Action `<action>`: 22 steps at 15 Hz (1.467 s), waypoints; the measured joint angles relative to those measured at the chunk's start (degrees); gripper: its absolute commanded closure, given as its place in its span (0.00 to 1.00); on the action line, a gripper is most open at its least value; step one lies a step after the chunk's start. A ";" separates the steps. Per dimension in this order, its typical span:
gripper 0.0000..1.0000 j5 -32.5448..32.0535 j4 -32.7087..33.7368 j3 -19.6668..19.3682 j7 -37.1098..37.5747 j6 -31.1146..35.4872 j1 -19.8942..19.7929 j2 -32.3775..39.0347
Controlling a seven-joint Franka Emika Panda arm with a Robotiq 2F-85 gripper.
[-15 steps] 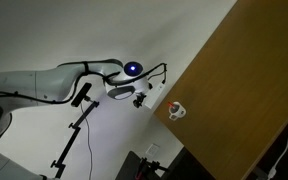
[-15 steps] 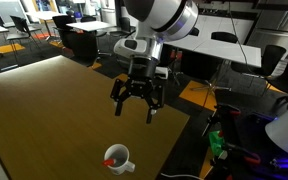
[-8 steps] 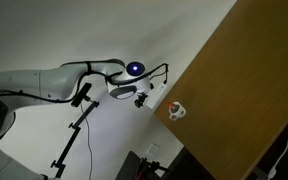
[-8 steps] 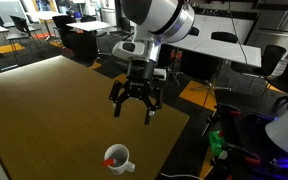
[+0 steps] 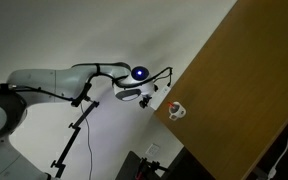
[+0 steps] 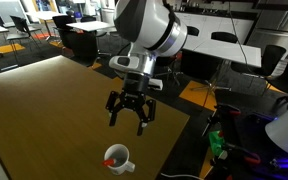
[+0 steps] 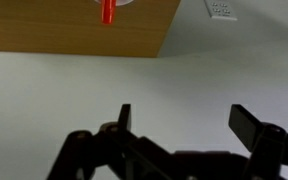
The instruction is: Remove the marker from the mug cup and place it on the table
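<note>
Left of the mug cup (image 6: 122,156) the brown table (image 6: 39,110) stretches away bare. The mug cup stands close to the table's edge, and the marker (image 6: 111,161) sits inside it, its red end showing at the rim. It has not been touched, so the removal has not yet begun.

Above the mug cup and well apart from it hangs the end effector (image 6: 125,124). It is released, its fingers spread wide with nothing between them. The wrist view agrees: the dark fingers (image 7: 248,122) stand apart and empty. There the marker's red tip (image 7: 108,11) appears only at the top edge, to the left of the gap between the fingers.

Over the last second the end effector has sunk lower toward the mug cup and the wrist has turned, the arm's upper joint swinging round with it. In an exterior view the end effector (image 5: 144,100) has also edged a little nearer the mug cup (image 5: 176,110).

I judge this to be the approach: the arm is lining up and has not yet committed to a grasp. Because the marker lies off the fingers' midline, a sideways correction seems needed before the final descent. The thin stick leaves little margin against the mug cup's rim.
</note>
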 measured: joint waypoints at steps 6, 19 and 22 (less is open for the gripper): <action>0.00 8.64 3.11 1.17 -5.39 1.33 -0.80 6.44; 0.00 13.18 13.54 1.19 -12.25 1.28 -1.75 20.47; 0.00 14.17 15.80 1.32 -13.02 1.28 -1.75 22.87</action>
